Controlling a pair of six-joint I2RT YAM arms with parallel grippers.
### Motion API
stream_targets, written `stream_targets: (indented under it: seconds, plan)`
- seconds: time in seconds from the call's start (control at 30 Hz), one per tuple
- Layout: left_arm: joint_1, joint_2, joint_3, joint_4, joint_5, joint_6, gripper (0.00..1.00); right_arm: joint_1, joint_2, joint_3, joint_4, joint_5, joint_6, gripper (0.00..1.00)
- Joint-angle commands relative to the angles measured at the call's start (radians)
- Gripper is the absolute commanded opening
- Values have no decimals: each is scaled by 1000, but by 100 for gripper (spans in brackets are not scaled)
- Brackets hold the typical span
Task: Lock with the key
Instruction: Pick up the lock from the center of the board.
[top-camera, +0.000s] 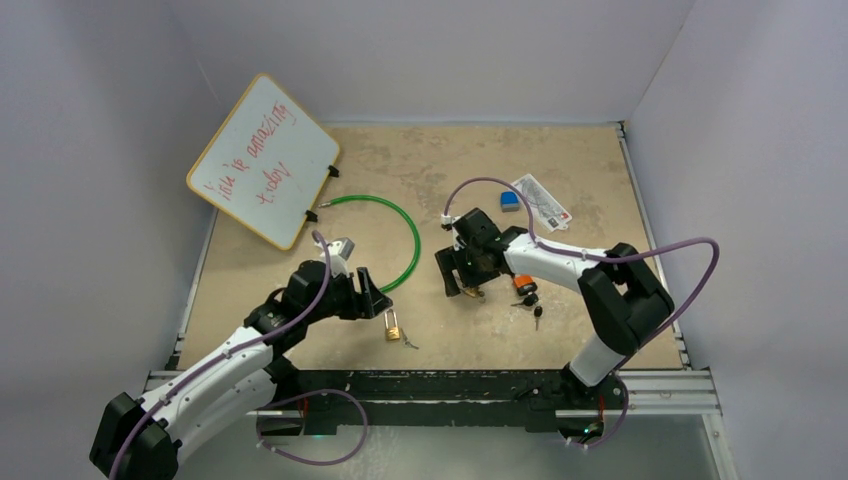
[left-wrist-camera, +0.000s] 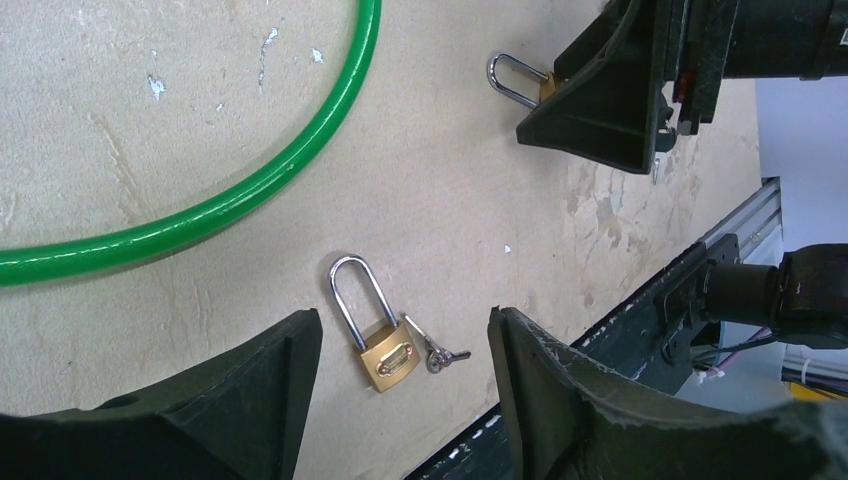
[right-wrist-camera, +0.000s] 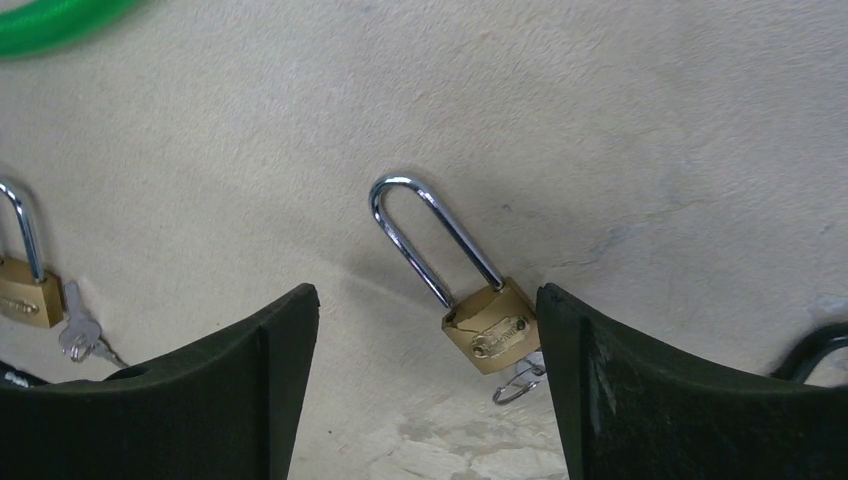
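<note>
Right gripper is spread over a padlock, whose key ring shows only partly. Left gripper gapes too.

Scuffed table carries left padlock, right padlock (both brass), green ring.

Even, soft overhead light; sharp frames, faint shadows, no glare.

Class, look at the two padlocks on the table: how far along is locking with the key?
Done: nothing visible. In hand: both grippers are open and empty; the left gripper hovers over one padlock with a key beside it, the right gripper over the second padlock. Left: grasp padlock and key, then turn the key. Whether either padlock is already latched is unclear.
</note>
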Motion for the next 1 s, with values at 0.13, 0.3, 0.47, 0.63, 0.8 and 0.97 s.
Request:
stream_targets:
  seconds: [0.13,0.3,0.47,0.63,0.8,0.97]
  plan:
    - [1,9,49,12,4,27,65,-1,-43,-40,-3,-44,-9,74]
    - [0,19,48,20,11,28,65,2,-35,-45,-1,-33,14,64]
    - [1,10,34,30,13,16,65,21,-59,-73,2,29,35,61]
    - [1,3,26,35,13,8,65,56,-52,-80,-35,109,36,56]
    - [1,4,24,40,11,6,65,76,-38,-89,-18,129,25,51]
    - [0,4,27,40,11,6,65,85,-14,-77,-6,175,53,45]
